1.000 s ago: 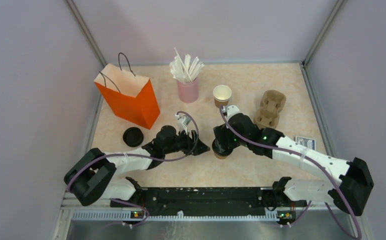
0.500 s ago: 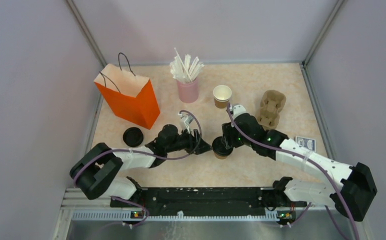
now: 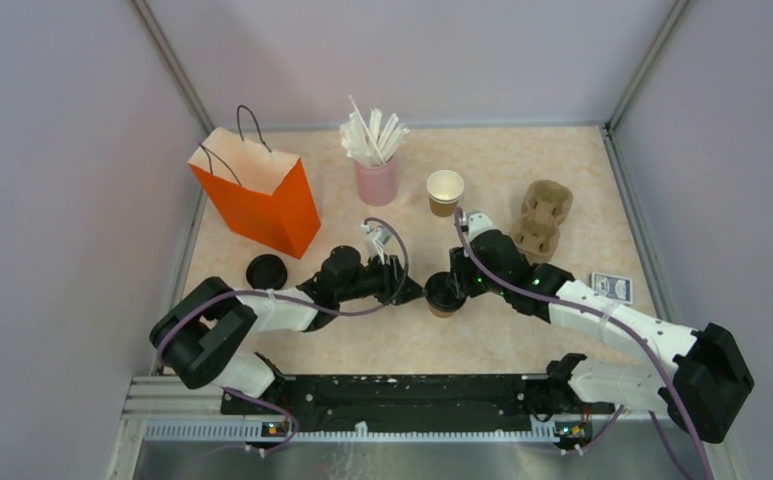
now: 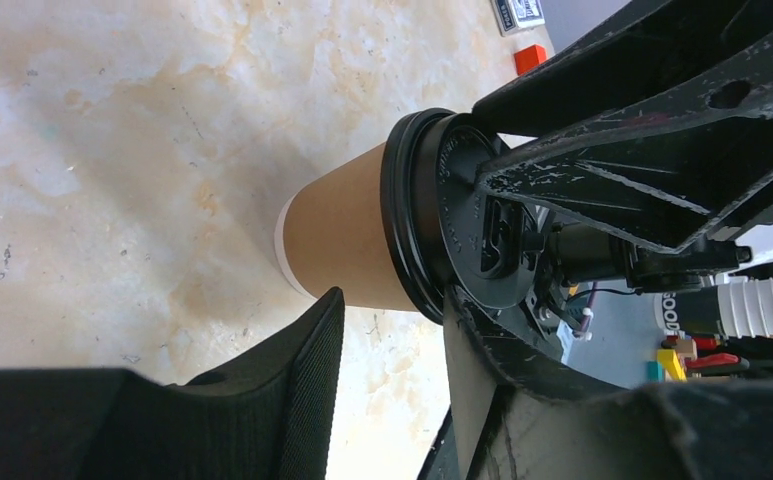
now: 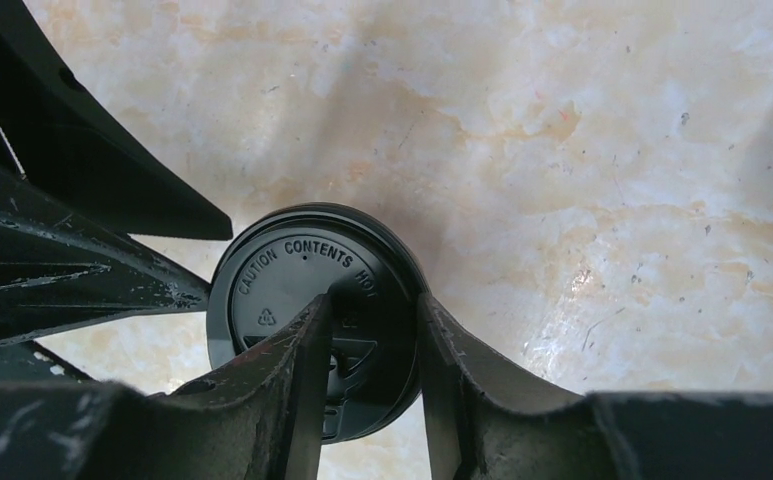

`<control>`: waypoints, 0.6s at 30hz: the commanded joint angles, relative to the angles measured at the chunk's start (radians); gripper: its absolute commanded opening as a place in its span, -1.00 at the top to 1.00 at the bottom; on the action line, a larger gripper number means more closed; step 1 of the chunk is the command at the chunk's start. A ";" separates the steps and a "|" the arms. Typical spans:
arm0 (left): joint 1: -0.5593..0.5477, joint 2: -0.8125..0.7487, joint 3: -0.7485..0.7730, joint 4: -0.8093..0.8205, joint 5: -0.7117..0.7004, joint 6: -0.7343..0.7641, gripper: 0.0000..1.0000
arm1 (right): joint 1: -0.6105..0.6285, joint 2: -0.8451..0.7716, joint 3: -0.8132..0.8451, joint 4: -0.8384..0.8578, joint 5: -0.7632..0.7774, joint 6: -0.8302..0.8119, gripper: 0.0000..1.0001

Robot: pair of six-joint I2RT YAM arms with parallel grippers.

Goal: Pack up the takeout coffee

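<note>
My right tool (image 5: 372,305) sits over the black lid (image 5: 282,260) reading "CAUTION CONTENTS HOT"; whether it pinches, I cannot tell. My left tool (image 4: 394,303) is closing beside the cup (image 4: 347,230).

Looking straight down on round black lid (image 5: 292,265), embossed CAUTION CONTENTS HOT readable. Covered from near side by right pincer (image 5: 372,305): fingers (image 5: 297,390) slightly parted, gap narrower than lid, tips over lid top. Can't tell if touching. Flanked at left by black bars of left pincer (image 5: 82,280), tip at lid rim. Set against beige marbled table (image 5: 582,150).
</note>
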 commanded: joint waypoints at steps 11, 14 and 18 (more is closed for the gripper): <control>0.003 0.062 0.079 -0.204 -0.112 0.029 0.26 | -0.006 -0.020 -0.144 0.072 -0.029 0.047 0.38; 0.002 0.076 0.081 -0.281 -0.155 0.024 0.32 | -0.006 -0.021 -0.172 0.084 -0.032 0.059 0.40; 0.002 0.099 0.062 -0.328 -0.198 0.015 0.33 | -0.006 -0.021 -0.206 0.104 -0.042 0.074 0.41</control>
